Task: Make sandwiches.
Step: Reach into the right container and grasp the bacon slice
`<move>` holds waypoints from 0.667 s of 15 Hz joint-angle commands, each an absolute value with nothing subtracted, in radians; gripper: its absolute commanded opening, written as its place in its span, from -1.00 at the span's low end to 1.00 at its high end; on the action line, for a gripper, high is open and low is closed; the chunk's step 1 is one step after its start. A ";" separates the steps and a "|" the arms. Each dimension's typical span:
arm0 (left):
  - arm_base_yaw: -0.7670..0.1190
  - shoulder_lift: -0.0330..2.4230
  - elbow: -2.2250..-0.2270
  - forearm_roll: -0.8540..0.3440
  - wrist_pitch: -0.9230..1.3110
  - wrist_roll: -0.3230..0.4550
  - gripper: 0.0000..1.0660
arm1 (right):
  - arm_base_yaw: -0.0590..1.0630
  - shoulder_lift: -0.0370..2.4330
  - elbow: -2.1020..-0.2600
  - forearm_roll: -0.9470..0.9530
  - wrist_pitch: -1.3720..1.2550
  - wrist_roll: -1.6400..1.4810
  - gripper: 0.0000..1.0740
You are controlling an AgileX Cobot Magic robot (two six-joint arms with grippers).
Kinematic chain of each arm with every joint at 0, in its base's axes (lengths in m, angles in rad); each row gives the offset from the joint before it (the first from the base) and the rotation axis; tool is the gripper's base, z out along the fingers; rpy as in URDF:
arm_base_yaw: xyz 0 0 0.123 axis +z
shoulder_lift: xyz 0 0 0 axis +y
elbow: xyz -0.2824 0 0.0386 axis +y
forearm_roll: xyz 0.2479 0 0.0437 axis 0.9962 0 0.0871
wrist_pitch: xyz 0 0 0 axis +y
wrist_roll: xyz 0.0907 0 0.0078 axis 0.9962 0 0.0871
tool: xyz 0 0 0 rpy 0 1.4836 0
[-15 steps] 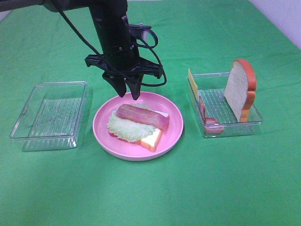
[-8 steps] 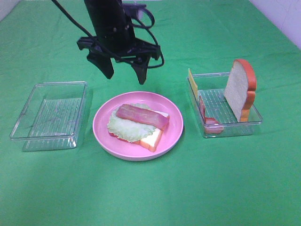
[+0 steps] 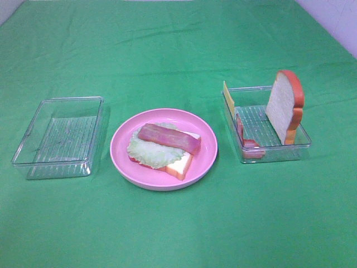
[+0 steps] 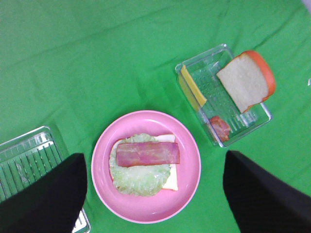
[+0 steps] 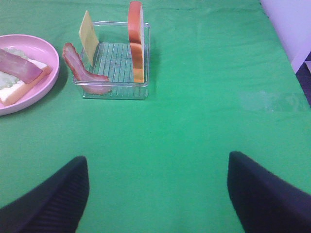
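Note:
A half-built sandwich lies on the round pink plate (image 3: 119,149): a bread slice (image 3: 182,163) at the bottom, pale green lettuce (image 3: 146,153) on it, and a bacon strip (image 3: 169,138) on top. It also shows in the left wrist view (image 4: 147,154). A second bread slice (image 3: 285,106) stands upright in the right clear tray (image 3: 271,153), with a yellow cheese square (image 3: 228,97) and another bacon strip (image 3: 246,143). My left gripper (image 4: 153,160) is open, high above the plate. My right gripper (image 5: 155,162) is open over bare cloth, short of the right tray (image 5: 114,91). Neither gripper shows in the exterior view.
A clear tray (image 3: 58,137) with nothing in it sits left of the plate. Green cloth (image 3: 184,50) covers the whole table. A white wall edge (image 3: 341,22) shows at the far right corner.
My left arm, which hung just above the plate's far rim, has risen and pulled back out of the exterior view. The food and the trays have not moved.

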State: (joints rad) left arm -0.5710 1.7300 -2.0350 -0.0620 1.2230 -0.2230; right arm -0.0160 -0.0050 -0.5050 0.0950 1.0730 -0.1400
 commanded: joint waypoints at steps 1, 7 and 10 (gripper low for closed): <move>-0.574 1.606 -1.988 -0.077 1.289 -0.231 0.39 | -0.020 -0.019 -0.506 0.094 1.061 -0.152 0.39; -0.574 1.247 -1.542 -0.092 1.288 -0.231 0.39 | -0.020 -0.019 -0.506 0.094 1.061 -0.152 0.39; -0.574 1.046 -1.282 -0.088 1.287 -0.231 0.39 | -0.020 -0.019 -0.506 0.094 1.061 -0.152 0.39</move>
